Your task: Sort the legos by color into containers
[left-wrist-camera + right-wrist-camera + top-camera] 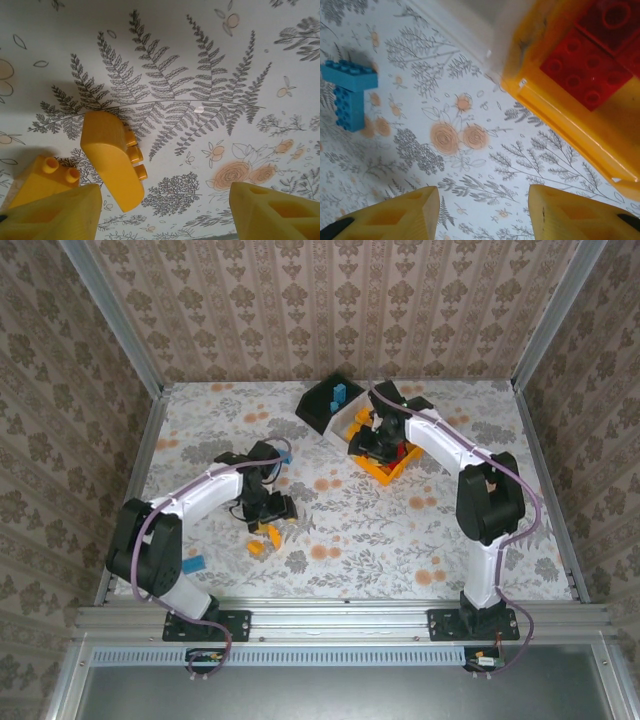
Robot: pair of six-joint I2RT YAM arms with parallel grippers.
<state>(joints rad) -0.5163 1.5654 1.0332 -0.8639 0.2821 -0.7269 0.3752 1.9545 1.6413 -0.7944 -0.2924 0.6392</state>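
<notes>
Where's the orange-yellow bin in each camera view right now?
Top external: orange-yellow bin sits just right of centre, toward the far side of the table.
Right wrist: it takes up the upper right corner.
Shared landmark: the red legos lying inside it.

Text, labels, numbers: none legible anywhere.
Red legos (pixel 580 70): stud tops too blurred to read.

Passage: bare tabletop (pixel 465 165) between joined blue bricks (pixel 347 92) and orange-yellow bin (pixel 570 120) stood clear; obstacles: long yellow brick (pixel 114 160) and small yellow brick (pixel 42 182) lay close together.
</notes>
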